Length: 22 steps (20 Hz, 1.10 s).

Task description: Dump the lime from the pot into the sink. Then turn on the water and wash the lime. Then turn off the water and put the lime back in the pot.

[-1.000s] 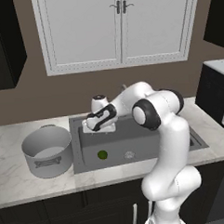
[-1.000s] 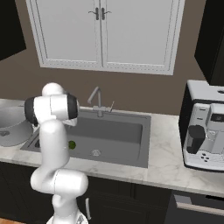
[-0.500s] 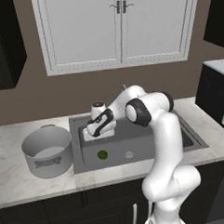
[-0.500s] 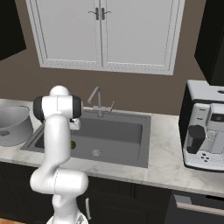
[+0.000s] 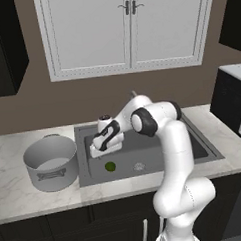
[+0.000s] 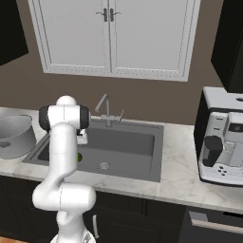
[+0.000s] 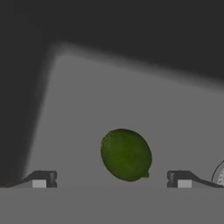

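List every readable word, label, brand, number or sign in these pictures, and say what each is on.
No text can be read anywhere.
Pot: a dark grey handle on its front wall, with no lettering.
Coffee machine: small panel details, too small to read.
Lime, sink, faucet, cabinet doors: no markings.
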Tool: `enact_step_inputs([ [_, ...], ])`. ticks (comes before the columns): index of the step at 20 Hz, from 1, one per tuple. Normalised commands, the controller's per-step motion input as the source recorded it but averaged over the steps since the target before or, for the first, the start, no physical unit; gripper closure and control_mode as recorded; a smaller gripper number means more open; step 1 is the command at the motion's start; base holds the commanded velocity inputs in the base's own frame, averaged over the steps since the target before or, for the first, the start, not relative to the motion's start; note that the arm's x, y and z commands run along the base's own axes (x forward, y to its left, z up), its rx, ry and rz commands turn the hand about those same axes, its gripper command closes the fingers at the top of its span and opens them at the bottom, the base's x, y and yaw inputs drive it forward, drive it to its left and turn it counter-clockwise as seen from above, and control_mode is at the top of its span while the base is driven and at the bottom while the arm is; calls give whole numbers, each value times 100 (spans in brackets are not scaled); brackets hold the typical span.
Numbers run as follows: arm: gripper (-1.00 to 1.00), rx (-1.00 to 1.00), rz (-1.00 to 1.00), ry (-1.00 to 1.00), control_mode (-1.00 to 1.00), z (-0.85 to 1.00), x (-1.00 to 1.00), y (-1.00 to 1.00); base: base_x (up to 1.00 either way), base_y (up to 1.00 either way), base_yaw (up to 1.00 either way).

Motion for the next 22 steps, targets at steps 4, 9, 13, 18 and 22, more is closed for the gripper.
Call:
enact_step_inputs([
  [4, -100, -1, 10, 5, -100, -29, 0, 0, 0, 0, 0],
  [9, -100, -1, 9, 5, -100, -36, 0, 0, 0, 0, 0],
  [13, -100, -1, 9, 3, -100, -29, 0, 0, 0, 0, 0],
  [18, -100, -1, 9, 1, -100, -20, 0, -2, 0, 0, 0],
  [22, -100, -2, 8, 0, -100, -19, 0, -2, 0, 0, 0],
])
